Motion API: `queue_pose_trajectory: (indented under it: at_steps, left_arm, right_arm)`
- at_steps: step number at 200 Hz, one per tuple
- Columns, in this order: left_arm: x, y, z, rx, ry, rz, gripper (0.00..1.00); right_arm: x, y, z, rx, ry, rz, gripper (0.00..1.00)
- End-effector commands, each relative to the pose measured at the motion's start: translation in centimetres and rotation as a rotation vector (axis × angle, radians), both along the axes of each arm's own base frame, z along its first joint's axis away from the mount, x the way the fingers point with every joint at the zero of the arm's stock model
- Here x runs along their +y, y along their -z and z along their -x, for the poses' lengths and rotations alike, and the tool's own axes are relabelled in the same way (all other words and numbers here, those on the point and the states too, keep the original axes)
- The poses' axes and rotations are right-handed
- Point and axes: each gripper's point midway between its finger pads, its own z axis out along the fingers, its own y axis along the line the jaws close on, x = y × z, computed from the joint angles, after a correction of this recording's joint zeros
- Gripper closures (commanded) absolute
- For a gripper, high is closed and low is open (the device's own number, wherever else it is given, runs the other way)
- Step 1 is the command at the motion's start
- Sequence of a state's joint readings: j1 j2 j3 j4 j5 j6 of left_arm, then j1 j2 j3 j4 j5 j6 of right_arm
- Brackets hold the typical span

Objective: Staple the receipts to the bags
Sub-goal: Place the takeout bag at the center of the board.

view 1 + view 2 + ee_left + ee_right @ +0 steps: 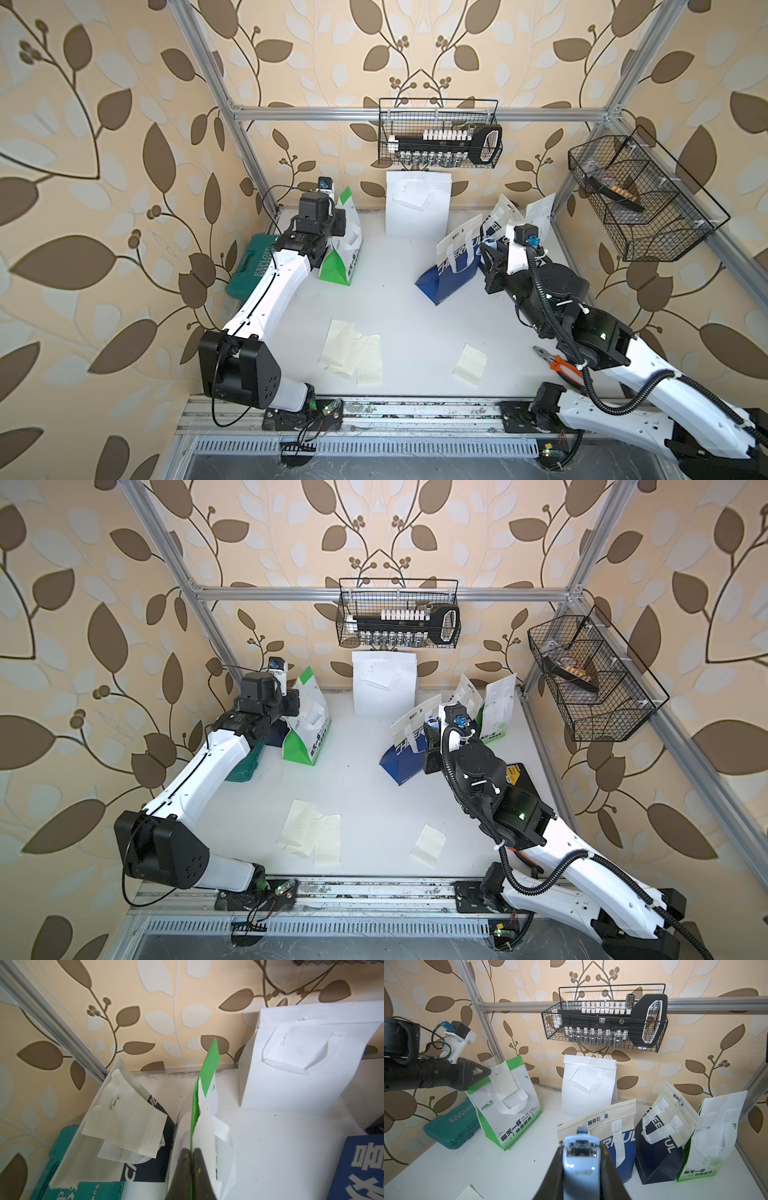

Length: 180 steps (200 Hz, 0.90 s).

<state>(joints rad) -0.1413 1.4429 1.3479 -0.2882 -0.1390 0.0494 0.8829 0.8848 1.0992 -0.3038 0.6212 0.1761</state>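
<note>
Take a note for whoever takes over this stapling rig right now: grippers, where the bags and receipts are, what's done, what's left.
Left gripper: shut on the top edge of the left-side green-and-white bag, with a held receipt against its face.
Right gripper: shut on the light-blue stapler, not yet at that bag.
Done: the corner navy bag carries an attached receipt, apparently stapled.
Left: staple the held one. The white bag, blue-and-white bag, right navy bag and right-side green-and-white bag show no receipt.
Spare slips: the receipt pile and single receipt lie at the table's front.
</note>
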Motion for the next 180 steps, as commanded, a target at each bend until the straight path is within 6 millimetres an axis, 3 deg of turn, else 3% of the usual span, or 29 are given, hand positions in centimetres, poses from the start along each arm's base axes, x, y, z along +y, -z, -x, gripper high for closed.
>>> queue_pose_trajectory:
  at_steps: [1, 21, 31, 47, 65, 92, 107, 125, 131, 158, 180]
  left_arm:
    - [1.1, -0.7, -0.9, -0.011, -0.033, -0.017, 1.0]
    - [1.0, 0.2, -1.1, 0.015, -0.029, 0.001, 1.0]
    - [1.0, 0.5, -1.2, 0.021, -0.027, 0.007, 0.88]
    - [0.8, 0.8, -1.1, 0.021, -0.018, 0.014, 0.78]
    - [0.8, 0.8, -0.9, 0.018, -0.02, 0.019, 0.52]
    - [0.4, 0.1, -0.7, 0.007, -0.006, 0.047, 0.37]
    - [0.1, -0.8, -0.5, -0.009, 0.005, 0.07, 0.02]
    - [-0.2, -1.8, -0.4, -0.03, 0.016, 0.098, 0.01]
    - [-0.3, -3.7, 0.3, -0.075, 0.024, 0.111, 0.01]
    - [-0.8, -8.1, 1.9, -0.168, 0.049, 0.181, 0.01]
    - [-0.7, -11.8, 3.8, -0.259, 0.045, 0.251, 0.01]
  right_arm:
    - [-0.1, 0.5, -0.1, 0.009, 0.007, 0.004, 1.0]
    - [-0.2, 0.9, 0.0, 0.018, 0.006, 0.008, 1.0]
    - [-0.1, 1.0, 0.0, 0.02, 0.004, 0.008, 1.0]
    - [-0.2, 1.3, 0.1, 0.026, 0.003, 0.007, 1.0]
    - [0.0, 1.5, 0.2, 0.035, -0.011, 0.003, 1.0]
    - [0.8, 2.0, 0.5, 0.071, -0.056, -0.005, 1.0]
    - [1.4, 2.8, 0.9, 0.125, -0.095, -0.001, 1.0]
    - [2.2, 4.8, 1.7, 0.215, -0.147, 0.005, 1.0]
    - [2.4, 5.6, 2.0, 0.247, -0.165, 0.01, 1.0]
    - [2.7, 9.5, 3.9, 0.411, -0.226, 0.031, 1.0]
    - [2.8, 13.8, 5.6, 0.581, -0.246, 0.057, 1.0]
